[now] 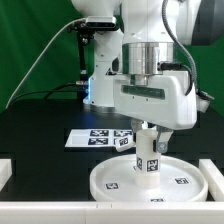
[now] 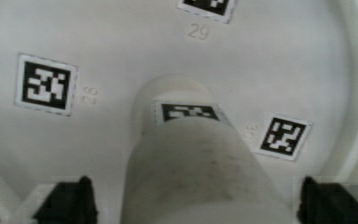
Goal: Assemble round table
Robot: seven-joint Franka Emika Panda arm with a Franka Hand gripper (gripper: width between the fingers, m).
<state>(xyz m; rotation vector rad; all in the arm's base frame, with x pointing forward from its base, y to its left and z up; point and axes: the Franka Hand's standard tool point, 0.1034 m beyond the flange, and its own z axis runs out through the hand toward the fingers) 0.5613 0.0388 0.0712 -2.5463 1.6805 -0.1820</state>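
The large round rimmed disc (image 1: 112, 180) lies flat near the table's front, tags facing up. The short thick leg (image 1: 148, 157) stands upright on its middle. My gripper (image 1: 148, 133) is straight above and straddles the leg's top. In the wrist view the leg (image 2: 194, 150) runs down to the disc (image 2: 140, 50). My gripper (image 2: 197, 203) is open, and the dark fingertips (image 2: 69, 200) stand on either side with a gap to the leg. The cross-shaped base is mostly hidden behind the leg.
The marker board (image 1: 100, 137) lies on the black table behind the disc. White rails border the table at the exterior view's left (image 1: 8, 172), right (image 1: 216, 168) and front (image 1: 60, 214). The robot's base (image 1: 100, 70) stands behind.
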